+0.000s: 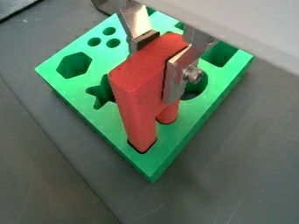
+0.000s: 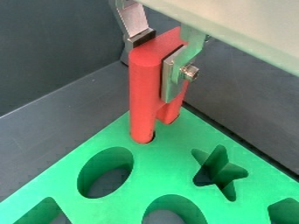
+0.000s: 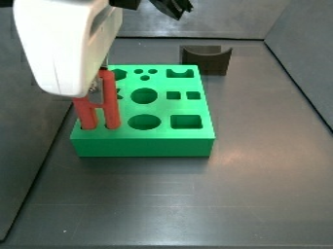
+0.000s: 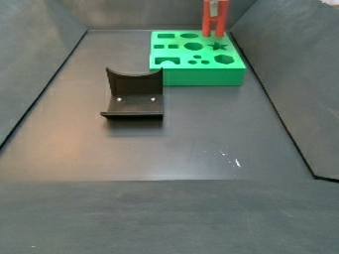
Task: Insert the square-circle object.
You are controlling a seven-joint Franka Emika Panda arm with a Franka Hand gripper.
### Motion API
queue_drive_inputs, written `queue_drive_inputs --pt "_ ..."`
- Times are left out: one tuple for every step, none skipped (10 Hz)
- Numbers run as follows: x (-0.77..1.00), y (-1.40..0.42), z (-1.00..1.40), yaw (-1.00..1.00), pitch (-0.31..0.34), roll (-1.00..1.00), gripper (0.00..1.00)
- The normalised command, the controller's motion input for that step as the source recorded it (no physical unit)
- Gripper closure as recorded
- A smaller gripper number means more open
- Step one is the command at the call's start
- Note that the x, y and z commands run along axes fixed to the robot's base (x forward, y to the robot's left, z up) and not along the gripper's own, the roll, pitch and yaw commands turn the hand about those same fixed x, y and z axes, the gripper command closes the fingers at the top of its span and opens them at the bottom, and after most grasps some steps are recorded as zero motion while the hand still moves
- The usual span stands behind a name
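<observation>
Square-circle object (image 1: pixel 146 92), a red two-legged piece, is seen in a wrist view clamped upright by the gripper (image 1: pixel 160 57), its legs entering two holes at a corner of the green board (image 1: pixel 65 79). In a side view its top (image 3: pixel 101 102) is hidden by white housing. In a side view it is cut off (image 4: pixel 213 20); the fixture (image 4: pixel 133 94) stands apart.
</observation>
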Motion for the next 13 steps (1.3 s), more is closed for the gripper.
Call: queue_drive_inputs --pt "0.0 0.0 -0.28 0.0 -0.109 -0.01 1.0" --pt "-0.07 0.0 -0.38 0.0 -0.23 0.0 1.0" --pt "-0.23 0.0 -0.37 0.0 -0.341 0.0 1.0" --pt "-0.21 0.0 -0.31 0.0 -0.296 0.0 1.0" --pt "-0.13 0.0 -0.25 0.0 -0.211 0.01 1.0" --pt "0.0 -0.05 -0.2 0.0 -0.076 0.09 1.0" --pt "0.06 -0.19 -0.27 0.0 -0.044 0.2 1.0" --pt "0.09 -0.2 -0.35 0.0 -0.05 0.22 1.0" --pt "0.11 -0.17 -0.33 0.0 -0.031 0.2 1.0" --pt "0.12 -0.13 -0.31 0.0 -0.01 0.15 1.0" --pt "0.04 -0.09 -0.27 0.0 -0.029 0.16 1.0" --pt "0.0 -0.02 -0.24 0.0 -0.041 0.08 1.0" --pt "0.0 0.0 -0.05 0.0 -0.049 -0.02 1.0"
